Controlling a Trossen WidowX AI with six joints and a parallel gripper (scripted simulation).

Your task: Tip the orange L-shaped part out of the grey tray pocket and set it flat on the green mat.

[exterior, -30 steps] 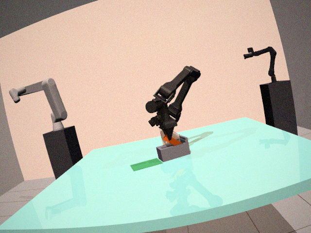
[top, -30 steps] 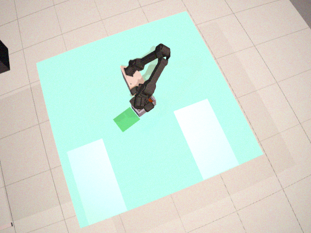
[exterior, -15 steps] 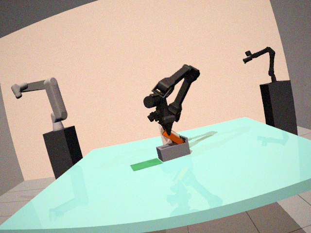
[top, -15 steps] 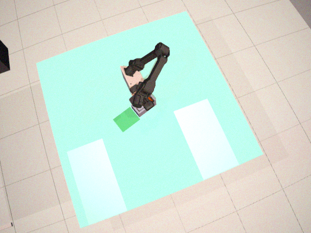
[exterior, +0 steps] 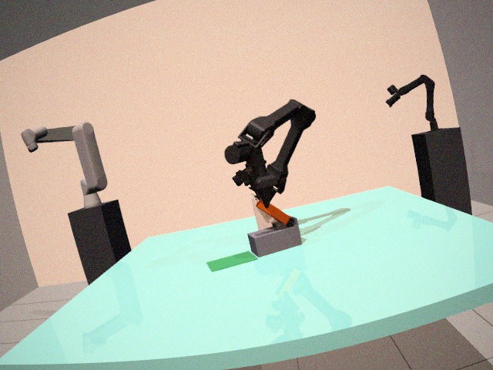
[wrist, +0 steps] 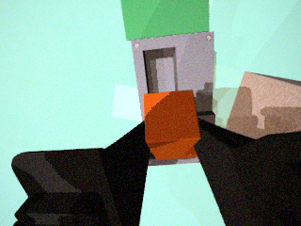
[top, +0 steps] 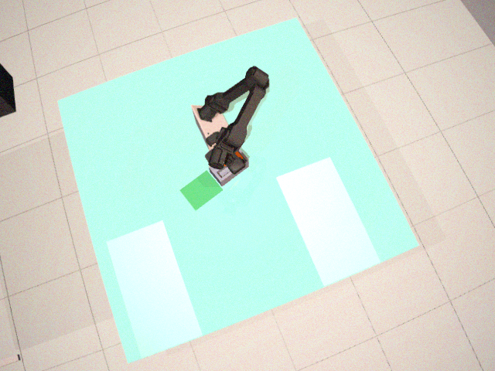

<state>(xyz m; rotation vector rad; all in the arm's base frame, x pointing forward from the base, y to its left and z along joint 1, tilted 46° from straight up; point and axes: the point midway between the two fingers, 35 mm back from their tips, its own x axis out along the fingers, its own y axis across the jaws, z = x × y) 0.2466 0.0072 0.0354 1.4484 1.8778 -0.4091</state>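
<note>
tray (top: 233, 178) (exterior: 276, 241) (wrist: 195, 61) on table (top: 240, 247) (exterior: 199, 306) (wrist: 61, 104) | mat (top: 199, 192) (exterior: 232, 261) (wrist: 166, 18) left of tray, exterior view | part (top: 239, 154) (exterior: 274, 212) (wrist: 170, 118) between fingers (exterior: 267, 196), over tray

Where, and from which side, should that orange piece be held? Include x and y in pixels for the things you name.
By its raised end, from above: the orange part (top: 239, 154) (exterior: 274, 212) (wrist: 170, 115) slants upward, so that end's opposite sides are free for the gripper's (exterior: 267, 205) (wrist: 172, 126) two fingers, which already pinch there.

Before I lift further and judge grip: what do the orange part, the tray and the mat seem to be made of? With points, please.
Orange part (exterior: 273, 212) (wrist: 170, 118): probably matte plastic; evenly coloured, flat faces, no shine.
Grey tray (top: 226, 180) (exterior: 276, 240) (wrist: 195, 61): perhaps plastic or painted metal, dull all over; the look doesn't settle which.
Green mat (top: 201, 190) (exterior: 231, 261) (wrist: 166, 18): thin, flat, plain; maybe rubber or card.
</note>
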